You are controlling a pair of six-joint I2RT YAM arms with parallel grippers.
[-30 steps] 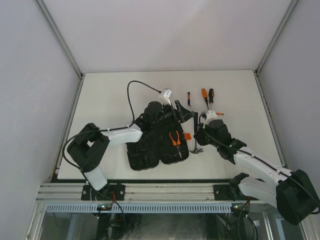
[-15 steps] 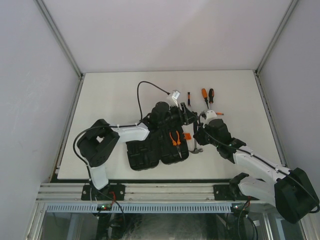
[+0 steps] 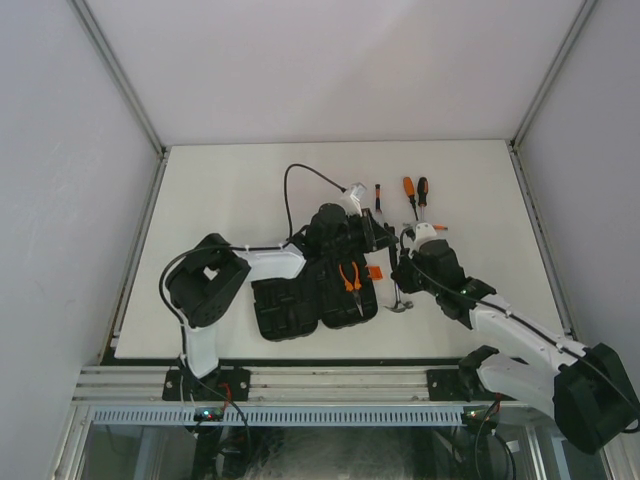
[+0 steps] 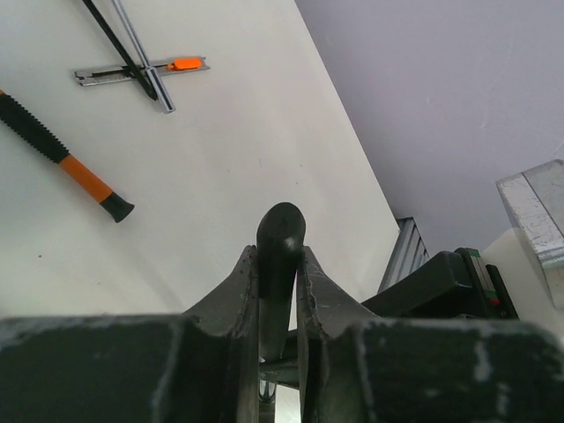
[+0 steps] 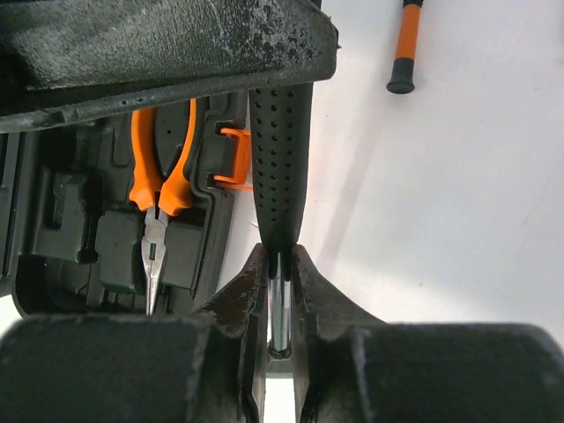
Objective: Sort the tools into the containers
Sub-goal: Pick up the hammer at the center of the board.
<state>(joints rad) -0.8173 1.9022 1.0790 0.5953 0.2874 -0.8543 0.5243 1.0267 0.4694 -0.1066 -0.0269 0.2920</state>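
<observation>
- Hammer (image 5: pixel 282 150) is lying along the right side of the open tool case (image 3: pixel 290 305), just beside its orange latch (image 5: pixel 233 159). It is over the middle of the worktop (image 3: pixel 220 220), toward the near edge. I cannot tell whether its head is resting on the surface.
- Right gripper (image 5: pixel 280 264) is clamping the bare metal shaft just below the black dimpled grip, its jaws nearly together.
- Left gripper (image 4: pixel 280 256) is pinching the rounded butt of the same handle, fingers pressing on both sides.
- With both ends held, this is probably a handover or a shared carry into the case.
- The butt is rounded and the head is heavy, so the left hold should be seating firmly before the right one is loosening.
- The handle should be travelling level, so the head is not swinging into the case wall.
- Pliers (image 5: pixel 163 176) are sitting in the moulded slot beside the latch, so the hammer will probably be needing another recess.
- Screwdrivers (image 3: pixel 409 190) are waiting nearer the far edge, apart from the case.
</observation>
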